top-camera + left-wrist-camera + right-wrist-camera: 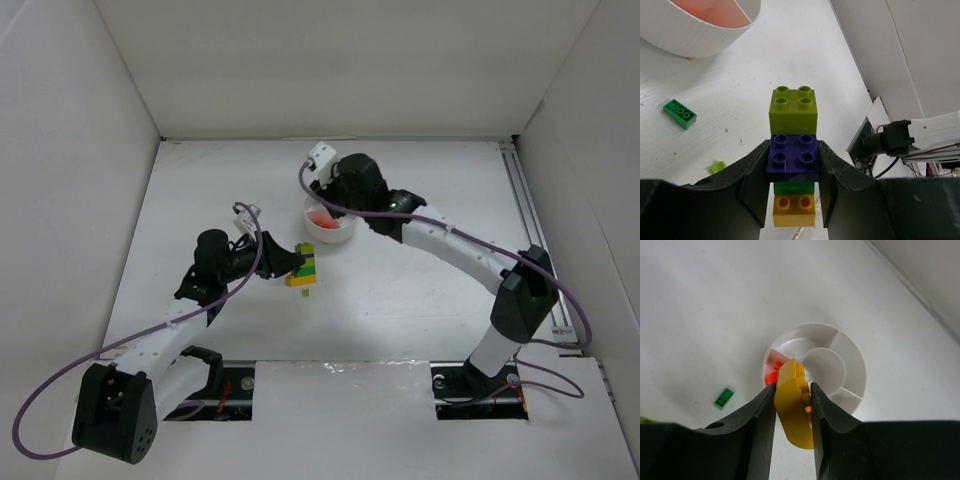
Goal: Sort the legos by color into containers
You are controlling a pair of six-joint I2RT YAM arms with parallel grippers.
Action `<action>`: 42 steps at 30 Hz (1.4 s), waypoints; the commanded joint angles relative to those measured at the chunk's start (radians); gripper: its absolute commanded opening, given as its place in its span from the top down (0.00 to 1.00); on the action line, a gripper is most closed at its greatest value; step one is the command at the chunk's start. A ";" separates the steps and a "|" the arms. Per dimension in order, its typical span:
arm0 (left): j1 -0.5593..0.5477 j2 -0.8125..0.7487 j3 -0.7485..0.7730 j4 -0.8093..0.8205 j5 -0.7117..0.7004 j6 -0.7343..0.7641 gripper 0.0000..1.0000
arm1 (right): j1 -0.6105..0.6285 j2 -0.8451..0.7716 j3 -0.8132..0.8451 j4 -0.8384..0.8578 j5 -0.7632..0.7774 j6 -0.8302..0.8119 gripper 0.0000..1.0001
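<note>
My left gripper [792, 172] is shut on a multicolour clump of legos [304, 266], its jaws squeezing the purple brick [792, 156]. A lime brick [793, 107] sticks out beyond the purple one, with a green brick [794, 187] and a yellow brick [794, 210] behind it. The right gripper [792, 390] is shut on a curved yellow lego [795, 415], hanging over the round white divided dish [855, 370], near its centre. Orange-red legos [771, 376] lie in one wedge of the containers. In the top view that gripper [335, 195] hovers above the dish [330, 235].
A flat green brick [679, 113] and a small lime bit [717, 166] lie loose on the table near the clump. White walls enclose the table. The right arm's base [900, 137] shows at the edge.
</note>
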 commanded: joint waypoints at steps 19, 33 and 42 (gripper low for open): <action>0.062 0.041 0.059 0.045 0.007 0.014 0.82 | -0.491 0.007 -0.226 0.399 -0.772 0.729 1.00; 0.062 0.041 0.059 0.027 0.007 0.023 0.82 | -0.500 0.038 -0.324 0.559 -0.670 0.907 1.00; 0.062 0.041 0.068 -0.036 0.019 0.075 0.83 | -0.629 -0.016 -0.097 0.220 -0.597 0.744 1.00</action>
